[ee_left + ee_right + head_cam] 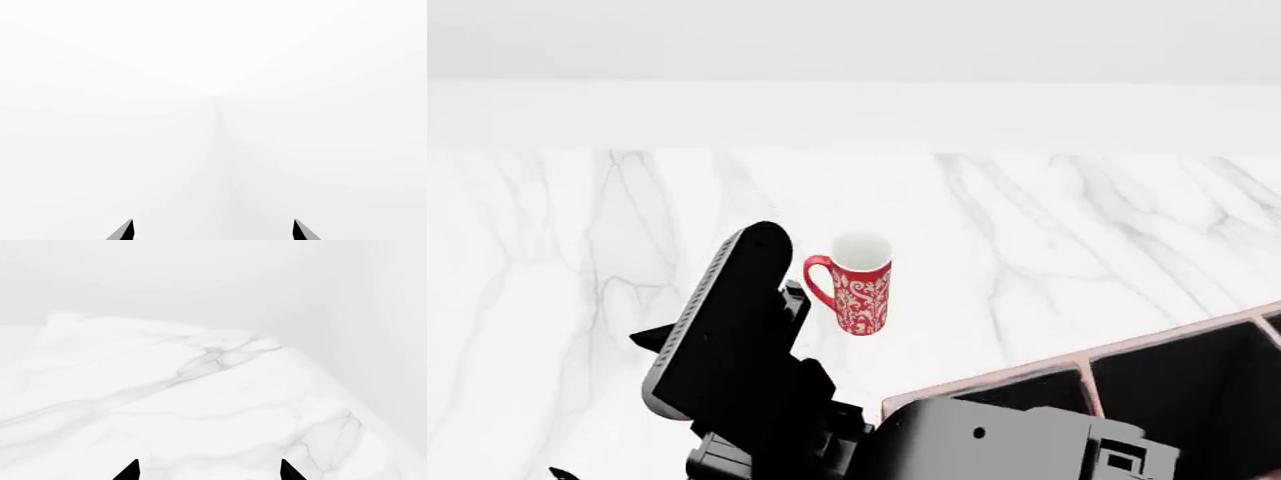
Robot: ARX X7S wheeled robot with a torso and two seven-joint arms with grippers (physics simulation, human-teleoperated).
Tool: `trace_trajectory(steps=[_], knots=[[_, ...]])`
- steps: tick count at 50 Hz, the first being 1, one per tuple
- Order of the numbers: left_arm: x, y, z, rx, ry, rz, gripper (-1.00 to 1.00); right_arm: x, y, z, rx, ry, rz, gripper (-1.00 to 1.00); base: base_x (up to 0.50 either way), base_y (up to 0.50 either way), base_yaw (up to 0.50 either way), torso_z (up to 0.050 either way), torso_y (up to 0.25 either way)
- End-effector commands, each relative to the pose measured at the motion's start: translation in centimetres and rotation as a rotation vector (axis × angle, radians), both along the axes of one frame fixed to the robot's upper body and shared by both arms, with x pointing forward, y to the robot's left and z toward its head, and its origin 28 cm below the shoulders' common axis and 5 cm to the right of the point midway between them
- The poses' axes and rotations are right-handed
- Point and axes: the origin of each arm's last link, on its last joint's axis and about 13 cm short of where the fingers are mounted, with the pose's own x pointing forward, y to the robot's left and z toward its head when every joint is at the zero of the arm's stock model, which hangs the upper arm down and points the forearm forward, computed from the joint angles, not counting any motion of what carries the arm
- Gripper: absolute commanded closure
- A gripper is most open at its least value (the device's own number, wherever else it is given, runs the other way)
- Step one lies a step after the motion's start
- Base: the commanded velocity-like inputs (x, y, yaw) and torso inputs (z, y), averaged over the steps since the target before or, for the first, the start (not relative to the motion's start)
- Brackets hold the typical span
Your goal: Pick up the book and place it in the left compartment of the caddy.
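Mug (861, 283) and caddy (1054, 375) appear in head view only.

Black, blocky arm housing (1014, 445) has a matte dark-grey shell and a small round screw dot. Both wrist views show jaws with thin, pointed black tips.

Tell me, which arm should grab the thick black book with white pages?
Probably left. The thick black hardcover book can't be seen in the head view. Both the left gripper and right gripper are open, empty.
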Motion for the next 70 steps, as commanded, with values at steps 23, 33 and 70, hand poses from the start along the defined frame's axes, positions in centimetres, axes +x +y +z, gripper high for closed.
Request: trace_trajectory(steps=[23, 33, 70], knots=[[0.1, 0.1, 0.0, 0.0, -0.002, 0.0, -1.0, -4.0, 2.7, -2.6, -0.08, 0.035, 0.206, -1.0, 0.0, 0.0, 0.0, 0.0, 0.0], [-0.1, 0.1, 0.1, -0.001, -0.005, 0.0, -1.0, -5.2, 3.3, -3.1, -0.08, -0.002, 0.272, -1.0, 0.0, 0.0, 0.0, 0.0, 0.0], [0.1, 0.0, 0.1, 0.0, -0.008, -0.003, -1.0, -8.4, 3.3, -4.4, -0.218, 0.259, 0.233, -1.0, 0.0, 0.0, 0.0, 0.0, 0.0]])
